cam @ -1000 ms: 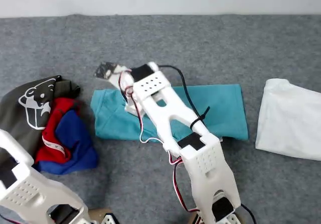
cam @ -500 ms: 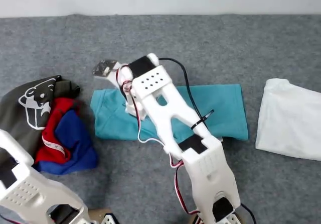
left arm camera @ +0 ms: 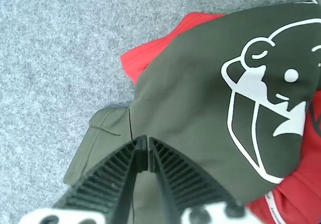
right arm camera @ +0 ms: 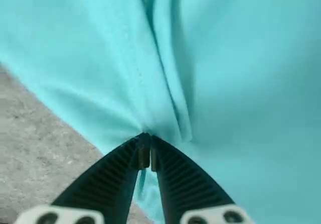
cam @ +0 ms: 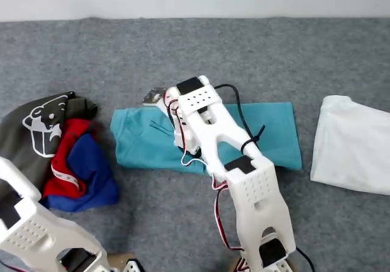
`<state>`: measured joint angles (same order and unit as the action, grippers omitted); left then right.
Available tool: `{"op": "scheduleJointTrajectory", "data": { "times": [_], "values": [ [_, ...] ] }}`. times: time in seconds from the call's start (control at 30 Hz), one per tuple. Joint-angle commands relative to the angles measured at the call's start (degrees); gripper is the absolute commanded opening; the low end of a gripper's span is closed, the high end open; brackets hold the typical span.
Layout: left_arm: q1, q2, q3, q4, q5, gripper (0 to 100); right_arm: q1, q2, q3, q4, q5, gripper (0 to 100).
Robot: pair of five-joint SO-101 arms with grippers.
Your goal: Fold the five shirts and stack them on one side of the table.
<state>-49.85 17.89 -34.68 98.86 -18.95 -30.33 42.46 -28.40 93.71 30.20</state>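
Grey felt table [cam: 244, 52]: right gripper [right arm camera: 145, 139] pinches teal shirt [right arm camera: 225, 83], left gripper [left arm camera: 148, 141] closed over cartoon-printed olive shirt [left arm camera: 190, 108].

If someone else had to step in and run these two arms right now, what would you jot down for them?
Right gripper: shut on the teal shirt, which lies mid-table, pinching a crease.
Left gripper: shut, apparently on nothing, over the olive shirt.
The olive shirt, red shirt and blue shirt lie bunched in a heap at one side. The white shirt lies at the other side.
Done: the white shirt looks folded.
Left: finish the teal shirt, fold the three in the heap, stack all five.
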Motion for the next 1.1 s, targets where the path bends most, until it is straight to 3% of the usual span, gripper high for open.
{"op": "scheduleJointTrajectory", "data": {
  "times": [0.0, 0.3, 0.63, 0.93, 1.07],
  "values": [
    [0.35, -3.25, -1.98, 0.44, -0.26, 2, -0.75, -0.22, -3.96, 1.19, 0.26, 1.0],
    [0.35, -3.78, -3.03, 0.88, -0.18, 2, -0.04, -8.84, -10.11, 9.19, -1.58, 1.0],
    [2.11, -13.01, -1.19, 1.67, -0.44, 2, 15.52, -19.56, -8.88, 9.27, -13.01, 1.4],
    [3.52, -21.63, 9.01, 1.67, -0.62, 2, 27.47, -22.29, 7.47, 9.01, -13.19, 1.1],
    [3.43, -23.91, 12.18, 1.67, -4.22, 2, 31.69, -21.32, 12.04, 9.01, -10.55, 1.1]
  ]
}}
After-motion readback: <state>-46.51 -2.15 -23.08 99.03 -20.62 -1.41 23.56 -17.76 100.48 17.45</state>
